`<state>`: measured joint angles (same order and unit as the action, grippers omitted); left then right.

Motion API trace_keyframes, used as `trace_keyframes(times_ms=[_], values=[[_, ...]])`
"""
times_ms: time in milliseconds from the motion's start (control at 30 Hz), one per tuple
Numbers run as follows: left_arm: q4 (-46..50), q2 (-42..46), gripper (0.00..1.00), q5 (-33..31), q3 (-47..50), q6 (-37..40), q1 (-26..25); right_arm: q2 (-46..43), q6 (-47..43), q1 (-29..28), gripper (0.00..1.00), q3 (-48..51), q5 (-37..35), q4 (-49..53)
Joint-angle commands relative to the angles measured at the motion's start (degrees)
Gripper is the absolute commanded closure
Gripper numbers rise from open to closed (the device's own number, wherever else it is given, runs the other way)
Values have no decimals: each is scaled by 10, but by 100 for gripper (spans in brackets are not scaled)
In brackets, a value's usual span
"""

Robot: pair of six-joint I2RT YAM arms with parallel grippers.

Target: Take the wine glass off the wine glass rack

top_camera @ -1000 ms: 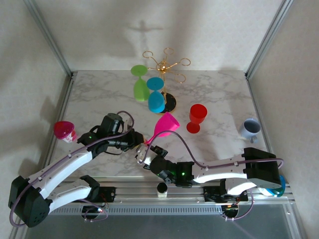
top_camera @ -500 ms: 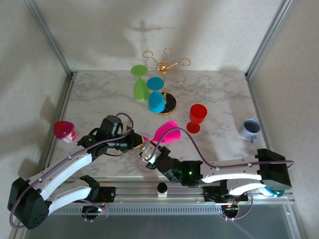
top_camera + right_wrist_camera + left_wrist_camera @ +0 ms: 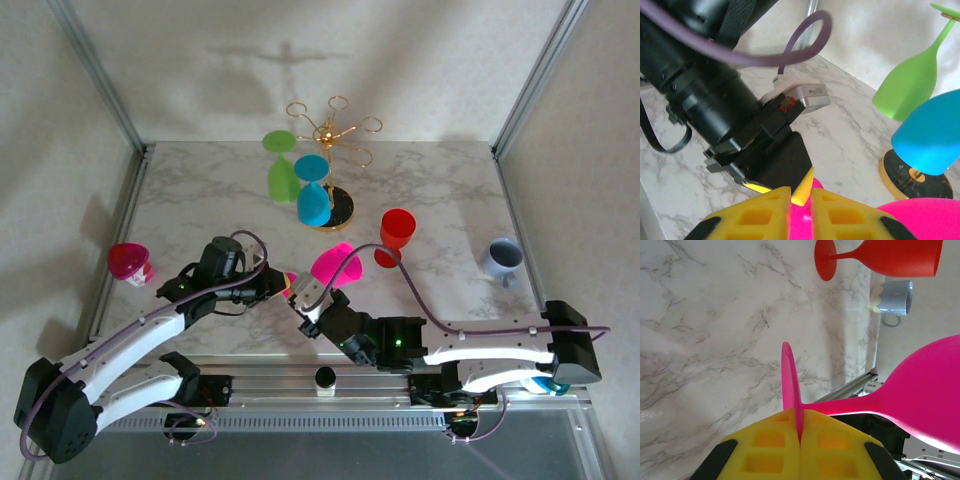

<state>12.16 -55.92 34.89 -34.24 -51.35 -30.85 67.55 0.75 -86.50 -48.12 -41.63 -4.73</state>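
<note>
Two arms reach inward over the marble table (image 3: 200,200), meeting near its centre. At 12 o'clock stands the wine glass rack (image 3: 330,130). Off it, the pink wine glass (image 3: 335,264) lies tilted, bowl toward 2 o'clock, foot toward 8. Clamped tight on that foot is the left gripper (image 3: 283,285); the right gripper (image 3: 305,295) brackets the stem with a sliver of gap, grip uncertain.

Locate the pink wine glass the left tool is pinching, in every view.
Top external: the pink wine glass is tilted at centre, just beyond both wrists.
Left wrist: its bowl is at the right edge, and its foot is edge-on at bottom centre.
Right wrist: its bowl is in the bottom right corner.
Shared landmark: the left tool clamped on the glass's foot. It is the black body at left centre in the right wrist view.
</note>
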Motion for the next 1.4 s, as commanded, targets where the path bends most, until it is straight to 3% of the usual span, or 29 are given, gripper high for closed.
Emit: trace_keyframes(times_ms=[0, 167, 367, 500, 767, 1033, 1367], values=[[-60, 9, 100, -10, 15, -5, 6, -16, 99, 27, 83, -60, 33, 110], [-118, 10, 100, -22, 45, -5, 6, -11, 177, 76, 75, -156, 112, 257], [-209, 9, 100, -18, 89, -21, 6, -20, 215, 114, 63, -230, 159, 348], [-270, 3, 100, -5, 110, -35, 6, -33, 251, 182, 56, -251, 248, 389], [-394, -16, 100, 8, 148, -77, 7, -47, 264, 263, 36, -247, 337, 411], [-465, -53, 100, 14, 158, -95, 7, -9, 262, 280, 38, -259, 385, 416], [-477, -68, 100, 15, 159, -94, 9, 25, 253, 285, 54, -270, 397, 416]])
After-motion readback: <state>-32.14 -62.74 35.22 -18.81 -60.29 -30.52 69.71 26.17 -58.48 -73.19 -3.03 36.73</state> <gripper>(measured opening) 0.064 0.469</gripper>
